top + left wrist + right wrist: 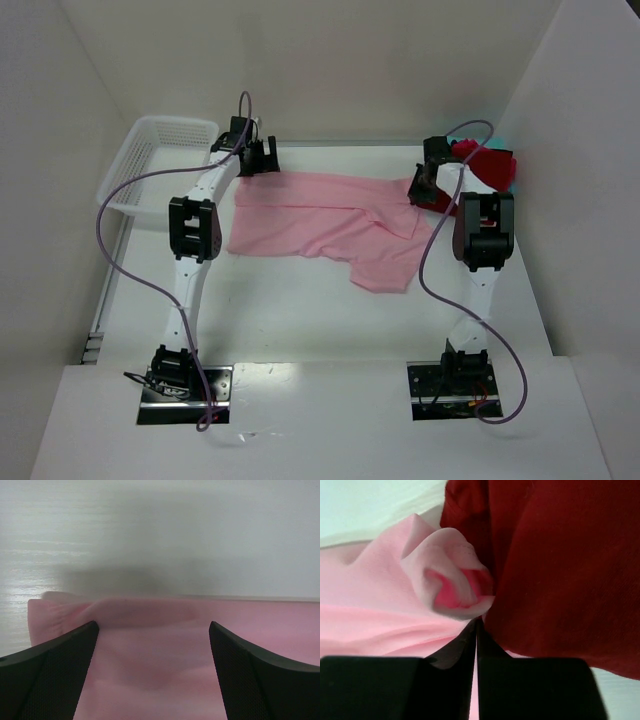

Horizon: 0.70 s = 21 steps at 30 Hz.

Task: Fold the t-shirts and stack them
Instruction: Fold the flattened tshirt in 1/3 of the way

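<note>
- The pink t-shirt [330, 225] lies spread and rumpled across the middle of the top view, with one sleeve trailing toward the lower right. The dark red t-shirt [492, 165] sits bunched at the upper right, touching the pink one's right end.
- Your right gripper [477, 625] is clamped shut at that right end, with a bunched fold of pink at its tips. Red cloth presses against the same spot, so check that you have pinched pink only before you lift.
- Your left gripper [154, 627] stands wide open over the pink shirt's upper-left corner, gripping nothing.
- Lower the left gripper straight down until its fingers straddle that edge, then close it. Take the corner cleanly, not a stray fold.
- With both ends held, draw them gently apart to flatten the wrinkles before folding. Keep the lift low so the sleeve does not drag.
- Stay off the white basket [170, 122] at the upper left.
</note>
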Each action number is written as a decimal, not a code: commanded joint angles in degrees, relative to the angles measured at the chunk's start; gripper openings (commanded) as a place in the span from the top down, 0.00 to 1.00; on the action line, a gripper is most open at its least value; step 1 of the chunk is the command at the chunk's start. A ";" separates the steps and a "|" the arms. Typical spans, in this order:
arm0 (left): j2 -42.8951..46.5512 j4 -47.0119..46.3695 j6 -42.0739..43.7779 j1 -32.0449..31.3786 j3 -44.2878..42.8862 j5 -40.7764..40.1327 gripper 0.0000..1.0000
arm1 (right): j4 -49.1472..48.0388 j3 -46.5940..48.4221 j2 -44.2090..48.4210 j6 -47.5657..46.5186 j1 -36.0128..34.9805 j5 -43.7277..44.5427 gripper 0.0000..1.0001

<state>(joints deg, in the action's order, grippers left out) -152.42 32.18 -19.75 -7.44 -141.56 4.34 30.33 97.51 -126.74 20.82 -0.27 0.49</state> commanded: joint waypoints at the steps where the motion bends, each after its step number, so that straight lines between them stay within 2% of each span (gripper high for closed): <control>1: -2.09 2.97 0.15 0.41 -2.41 -0.21 0.01 | 2.72 3.11 3.08 -2.10 0.80 -1.81 0.92; 2: -1.57 3.49 0.67 0.41 -2.41 -0.21 0.01 | 0.89 4.34 4.64 -2.10 0.80 -7.38 0.88; 3: -1.57 3.50 0.68 0.41 -2.93 -0.21 0.01 | -0.26 4.35 5.35 -2.10 0.80 -9.09 0.77; 5: 0.36 3.50 1.90 0.41 -2.94 0.32 0.01 | -3.41 5.23 7.11 -2.10 0.80 -12.69 0.70; 7: 2.81 3.50 2.69 0.41 -2.94 0.32 0.01 | -5.09 6.71 7.64 -1.58 0.19 -13.93 0.57; 8: 3.70 3.50 2.70 0.41 -2.94 1.19 0.01 | -5.62 8.12 7.65 -1.57 -0.34 -15.16 0.54; 16: 13.18 2.19 5.86 -1.52 0.48 3.21 0.01 | -6.34 12.87 3.00 -1.57 -3.32 -15.70 0.52; 18: 14.95 0.78 5.86 -3.01 3.55 3.22 0.01 | -5.55 13.58 1.14 -1.57 -3.86 -15.17 0.52; 21: 20.21 -3.87 5.86 -4.07 15.03 2.35 0.01 | -5.01 14.37 -2.37 -2.63 -5.08 -13.68 0.55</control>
<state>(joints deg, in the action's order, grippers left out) -139.72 33.67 -15.31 -9.13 -136.27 6.11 25.67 109.69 -125.14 19.53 -3.77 -14.22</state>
